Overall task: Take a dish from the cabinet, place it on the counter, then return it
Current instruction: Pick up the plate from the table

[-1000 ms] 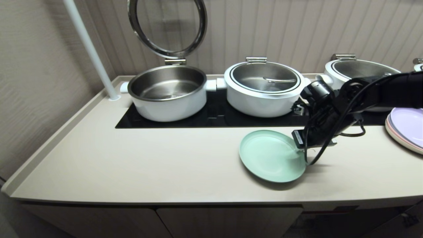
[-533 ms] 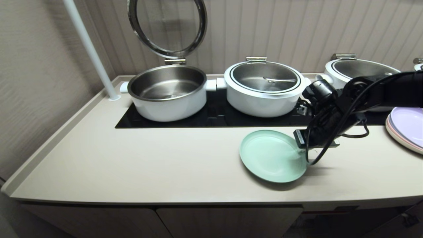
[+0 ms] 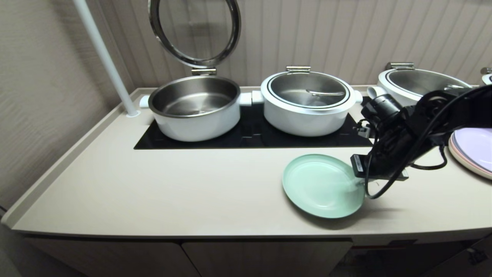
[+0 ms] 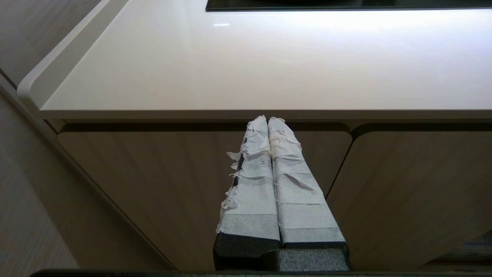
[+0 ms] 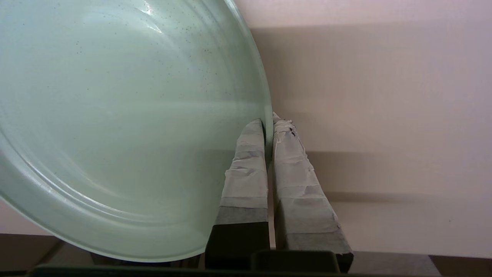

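Note:
The pale mint-green dish (image 3: 321, 184) is at the right of the cream counter (image 3: 173, 184), near its front edge. My right gripper (image 3: 359, 184) is shut on the dish's right rim, one taped finger above the rim and one below it. In the right wrist view the dish (image 5: 115, 115) fills one side, with its rim pinched at the tips of the right gripper (image 5: 269, 121). A shadow lies under the dish's front rim. The left gripper (image 4: 268, 120) is shut and empty, parked below the counter's front edge. Of the cabinet, wood-grain doors and a dark gap with a red edge (image 3: 380, 247) show under the counter.
On the black cooktop (image 3: 246, 134) stand a white pot with its lid raised (image 3: 194, 107), a lidded pot (image 3: 307, 104) and a third pot (image 3: 419, 82). A stack of lilac and pinkish plates (image 3: 472, 152) sits at the far right. A white pole (image 3: 103, 57) rises at the back left.
My right gripper has carried the dish a little to the right and toward the counter's front edge. The left arm has not moved.

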Robot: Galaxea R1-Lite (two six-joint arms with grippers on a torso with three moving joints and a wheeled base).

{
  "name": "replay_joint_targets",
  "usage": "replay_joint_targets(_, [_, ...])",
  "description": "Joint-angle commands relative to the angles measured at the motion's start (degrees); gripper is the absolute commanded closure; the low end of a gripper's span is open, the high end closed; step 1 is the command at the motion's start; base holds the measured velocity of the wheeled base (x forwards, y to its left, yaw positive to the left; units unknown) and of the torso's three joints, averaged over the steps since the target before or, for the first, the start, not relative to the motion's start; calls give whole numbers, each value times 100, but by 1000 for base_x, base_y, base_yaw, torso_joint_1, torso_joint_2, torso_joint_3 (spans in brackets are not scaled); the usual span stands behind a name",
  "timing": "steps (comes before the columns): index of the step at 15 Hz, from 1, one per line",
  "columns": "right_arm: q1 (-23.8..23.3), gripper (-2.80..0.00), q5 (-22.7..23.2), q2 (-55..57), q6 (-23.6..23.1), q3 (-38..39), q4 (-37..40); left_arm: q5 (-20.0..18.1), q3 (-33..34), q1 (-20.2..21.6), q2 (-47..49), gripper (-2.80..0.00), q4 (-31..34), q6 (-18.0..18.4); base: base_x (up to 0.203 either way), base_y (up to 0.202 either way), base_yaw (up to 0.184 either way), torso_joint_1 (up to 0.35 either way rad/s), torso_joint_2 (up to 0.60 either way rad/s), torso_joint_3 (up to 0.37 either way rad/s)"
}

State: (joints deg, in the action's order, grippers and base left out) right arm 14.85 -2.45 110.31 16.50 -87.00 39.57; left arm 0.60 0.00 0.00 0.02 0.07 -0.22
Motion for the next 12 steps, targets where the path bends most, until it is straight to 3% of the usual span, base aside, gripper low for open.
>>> replay_joint_targets(1, [1, 0, -1, -363, 188, 274, 24, 2, 0, 0, -2, 0, 1, -4, 0, 0, 0, 0, 0, 0])
replay_joint_targets(12, [1, 0, 7, -1482, 1158, 1727, -564, 2, 0, 0, -2, 0, 1, -4, 0, 0, 0, 0, 0, 0])
